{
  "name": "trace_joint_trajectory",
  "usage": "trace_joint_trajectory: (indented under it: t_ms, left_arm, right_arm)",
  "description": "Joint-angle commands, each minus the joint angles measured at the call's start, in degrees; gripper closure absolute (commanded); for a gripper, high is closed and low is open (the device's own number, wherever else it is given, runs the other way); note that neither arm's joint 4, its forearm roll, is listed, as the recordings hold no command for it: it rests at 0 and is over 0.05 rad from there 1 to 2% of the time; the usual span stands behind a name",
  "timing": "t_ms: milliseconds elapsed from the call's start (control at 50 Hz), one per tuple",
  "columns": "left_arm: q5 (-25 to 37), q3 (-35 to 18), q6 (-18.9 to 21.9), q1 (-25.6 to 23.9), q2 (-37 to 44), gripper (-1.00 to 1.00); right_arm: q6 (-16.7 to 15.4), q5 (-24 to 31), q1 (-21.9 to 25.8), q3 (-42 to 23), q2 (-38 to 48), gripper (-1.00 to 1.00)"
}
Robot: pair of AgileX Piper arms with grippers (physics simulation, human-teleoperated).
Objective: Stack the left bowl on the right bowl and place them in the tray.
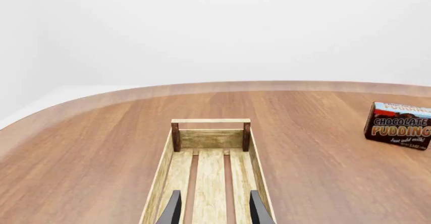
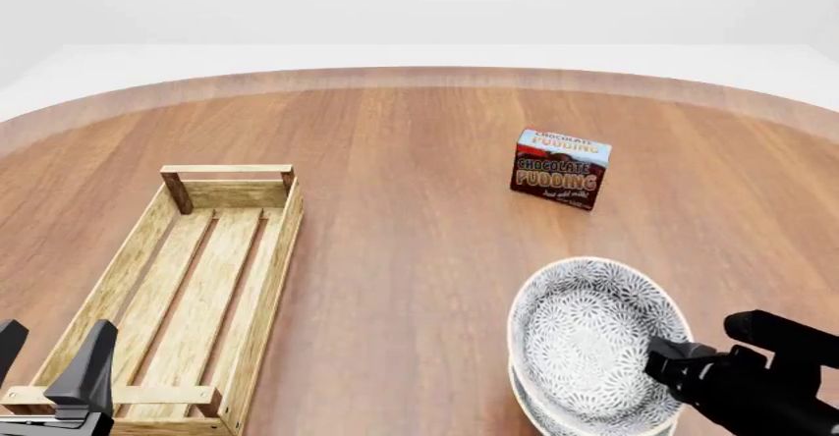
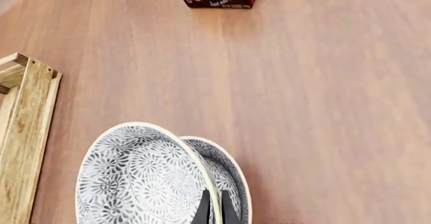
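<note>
now right tool grips tilted upper bowl.

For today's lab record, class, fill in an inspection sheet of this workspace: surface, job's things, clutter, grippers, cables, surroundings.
Surface: rounded wooden table, no marks seen.
Job's things: two patterned bowls, one tilted in the other, at the near right; slatted wooden tray at the left, nothing in it.
Clutter: chocolate pudding box, standing apart beyond the bowls.
Grippers: right gripper has its fingers closed on the upper bowl's rim; left gripper is open above the tray's near end, holding nothing.
Cables: nothing seen.
Surroundings: plain white backdrop, nothing else seen.
</note>
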Motion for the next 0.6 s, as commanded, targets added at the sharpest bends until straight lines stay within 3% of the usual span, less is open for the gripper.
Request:
trace_joint_trajectory:
  t_ms: [20, 140, 400, 420, 600]
  left_arm:
    - [0.0, 0.0, 0.0, 0.0, 0.0, -1.00]
    - [0.0, 0.0, 0.0, 0.0, 0.0, -1.00]
    - [0.0, 0.0, 0.0, 0.0, 0.0, -1.00]
    - [0.0, 0.0, 0.0, 0.0, 0.0, -1.00]
    - [0.0, 0.0, 0.0, 0.0, 0.0, -1.00]
  right_arm:
    - [0.8, -3.0, -0.3, 2.4, 0.4, 1.00]
    - [1.2, -5.8, -0.2, 4.3, 1.7, 1.00]
    - [0.0, -5.9, -0.9, 3.8, 2.8, 1.00]
    - [0.4, -5.4, -0.8, 3.7, 2.2, -1.00]
    - [-0.1, -3.7, -1.0, 2.6, 1.2, -1.00]
